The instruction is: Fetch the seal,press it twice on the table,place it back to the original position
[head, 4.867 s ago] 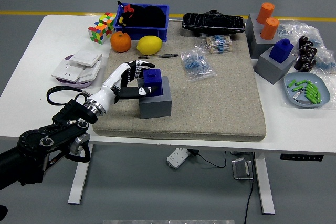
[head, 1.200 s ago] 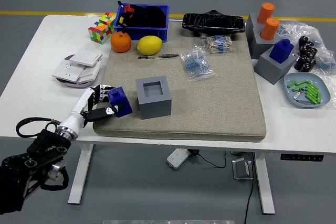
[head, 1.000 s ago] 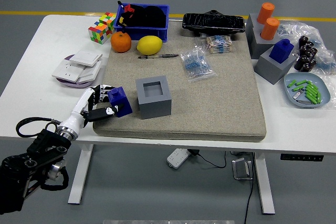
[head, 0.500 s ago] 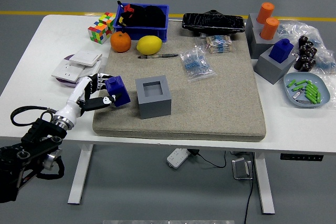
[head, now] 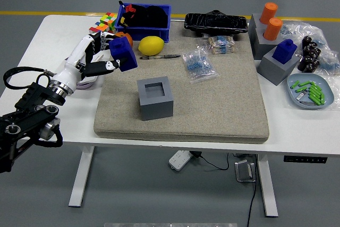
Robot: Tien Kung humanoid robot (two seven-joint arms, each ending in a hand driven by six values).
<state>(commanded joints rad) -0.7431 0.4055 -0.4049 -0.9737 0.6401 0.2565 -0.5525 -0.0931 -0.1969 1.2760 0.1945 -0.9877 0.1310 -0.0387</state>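
Note:
My left hand (head: 103, 51) is shut on the blue seal (head: 123, 54) and holds it in the air over the far left part of the beige mat (head: 212, 104). The seal hangs left of and beyond the grey holder block (head: 155, 98), whose square socket on top is empty. The black left arm (head: 32, 115) comes in from the lower left. No right arm shows in this view.
Behind the raised seal lie an orange (head: 127, 40), a lemon (head: 151, 45), a colour cube (head: 104, 23), a blue bin (head: 144, 18) and a pen (head: 160, 57). White sockets (head: 85, 81) sit under my wrist. At the right stand further grey blocks (head: 276, 66) with blue and orange seals.
My left hand pulled the seal out of the grey block, held it low at the mat's front left, then lifted it up and away toward the far left.

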